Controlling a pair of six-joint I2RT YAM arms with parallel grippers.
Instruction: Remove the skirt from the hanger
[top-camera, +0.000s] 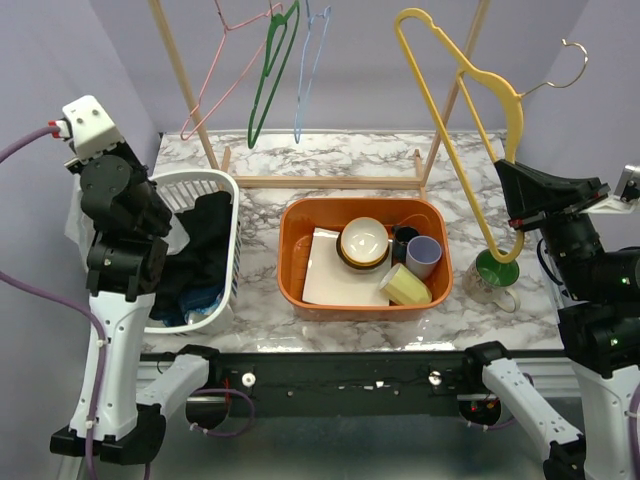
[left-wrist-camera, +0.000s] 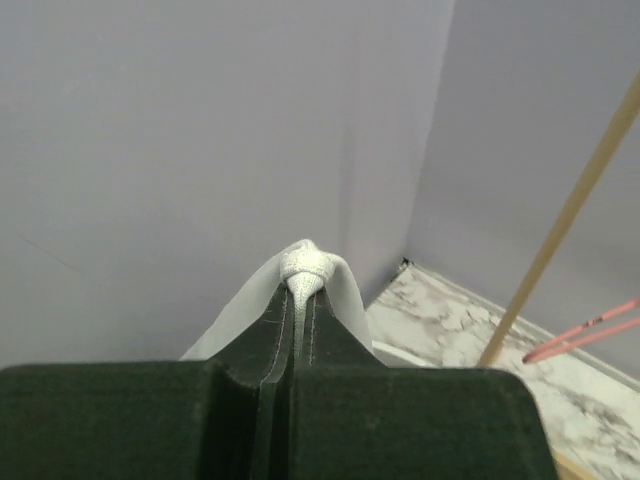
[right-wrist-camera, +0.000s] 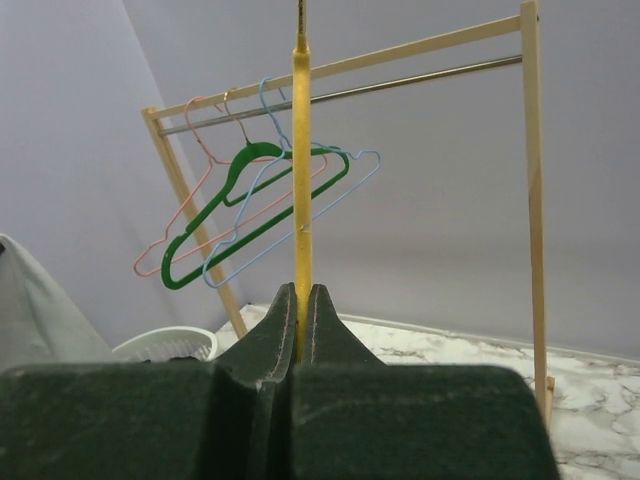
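Note:
In the left wrist view my left gripper (left-wrist-camera: 303, 291) is shut on a bunched fold of the white skirt (left-wrist-camera: 347, 300). The cloth drapes down on both sides of the fingers. In the top view only a strip of the skirt (top-camera: 72, 224) shows behind the raised left arm, at the far left beside the wall. My right gripper (right-wrist-camera: 300, 297) is shut on the yellow hanger (right-wrist-camera: 301, 150), which stands straight up from the jaws. From above, the yellow hanger (top-camera: 462, 72) is held bare over the table's right side by the right gripper (top-camera: 509, 190). No cloth hangs on it.
A white laundry basket (top-camera: 222, 186) with dark clothes stands at the left. An orange tub (top-camera: 296, 222) holds a bowl, cups and paper. A wooden rack (top-camera: 320, 182) at the back carries pink, green (top-camera: 268, 75) and blue hangers. A glass mug (top-camera: 492, 284) sits under the yellow hanger.

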